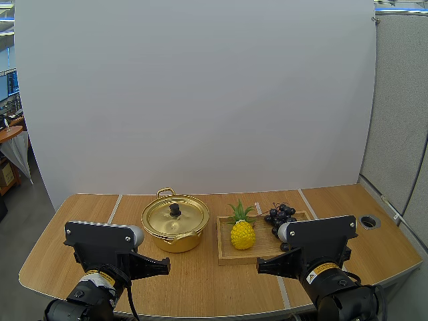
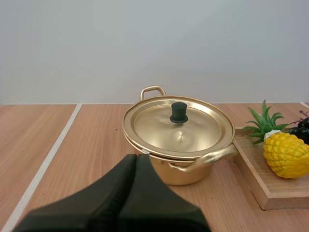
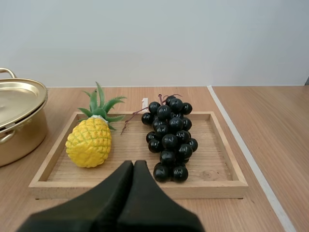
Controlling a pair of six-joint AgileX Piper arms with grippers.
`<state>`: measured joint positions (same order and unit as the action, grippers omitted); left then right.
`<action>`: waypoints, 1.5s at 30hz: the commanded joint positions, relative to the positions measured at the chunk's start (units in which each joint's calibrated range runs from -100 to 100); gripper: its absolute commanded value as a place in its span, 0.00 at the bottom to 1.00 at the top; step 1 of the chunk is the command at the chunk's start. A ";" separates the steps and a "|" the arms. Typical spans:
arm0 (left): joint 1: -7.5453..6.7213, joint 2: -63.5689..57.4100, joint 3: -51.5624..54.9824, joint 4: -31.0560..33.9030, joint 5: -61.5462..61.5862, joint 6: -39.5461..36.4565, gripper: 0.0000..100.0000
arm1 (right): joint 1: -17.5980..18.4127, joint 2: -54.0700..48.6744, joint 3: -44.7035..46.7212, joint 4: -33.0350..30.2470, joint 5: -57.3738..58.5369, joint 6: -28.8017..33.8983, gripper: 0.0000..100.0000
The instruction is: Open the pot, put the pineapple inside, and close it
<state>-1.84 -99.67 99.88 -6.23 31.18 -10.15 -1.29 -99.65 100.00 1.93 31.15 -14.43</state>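
Gold pot [image 1: 175,224] sits on the wooden worktop [image 1: 200,284], lid [image 2: 178,126] on, black knob [image 2: 178,112] upright at lid centre. Just right of the pot is a wooden tray [image 1: 227,257], close to it but not touching. Pineapple [image 1: 242,233] lies in the tray at the end nearest the pot, leaves pointing away from the arms. Black grapes [image 1: 281,215] lie in the same tray, on the pineapple's far side from the pot. Left gripper [image 2: 135,162] hovers in front of the pot, fingers pressed together into one wedge, holding nothing. Right gripper [image 3: 133,164] hovers in front of the tray, right of the pot, fingers likewise closed and empty.
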 commanded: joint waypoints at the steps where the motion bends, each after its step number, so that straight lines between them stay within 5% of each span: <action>1: 0.04 -0.33 0.12 0.70 -1.19 -0.18 0.00 | -0.24 -0.35 0.00 -0.12 -0.04 -0.09 0.00; 17: 0.04 -0.33 0.12 0.56 -3.09 -0.20 0.00 | -0.24 -0.35 -0.57 -0.50 0.64 -0.09 0.00; 32: 0.04 -0.33 -22.47 0.90 -3.05 -0.20 0.00 | -0.24 -0.35 -28.21 -1.93 12.98 -0.50 0.00; 45: 0.04 2.71 -32.12 0.95 10.11 1.01 0.00 | -0.24 2.37 -36.50 -1.28 27.58 -0.50 0.00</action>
<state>-1.84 -99.19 69.12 -5.95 38.15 -9.48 -1.29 -99.26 65.04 0.45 56.99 -14.43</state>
